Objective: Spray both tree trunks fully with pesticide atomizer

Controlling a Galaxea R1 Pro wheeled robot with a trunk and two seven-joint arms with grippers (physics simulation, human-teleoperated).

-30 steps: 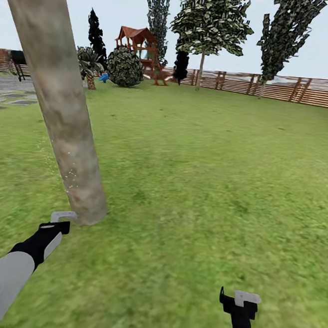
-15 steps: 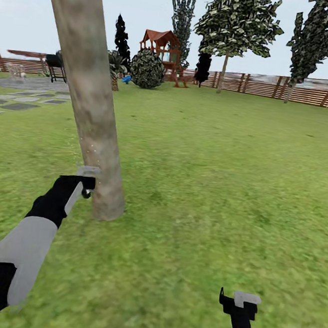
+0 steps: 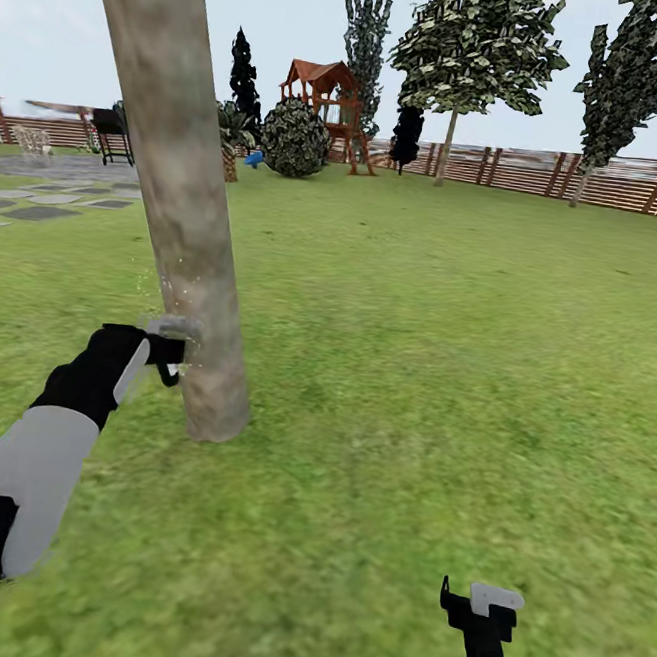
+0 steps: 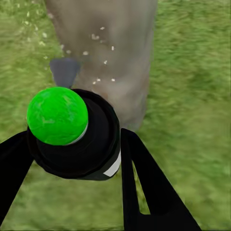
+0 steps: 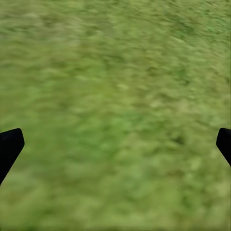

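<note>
Spraying at the tree trunk [image 3: 184, 214], L arm doing the work.

L gripper [image 4: 72, 144] is pinching the pesticide atomizer [image 4: 72, 132], green cap toward the wrist cam, nozzle aimed straight at the trunk just ahead, near its base. White pesticide [image 4: 98, 53] specks dot the bark right in front of the nozzle. Trunk's long axis runs upright, leaning slightly, so covering it likely means sweeping along that line, mostly upward. L arm far nearer; R gripper [image 3: 482, 610] hangs well off to the trunk's right over grass [image 5: 115, 106], fingers spread wide, holding nothing.
</note>
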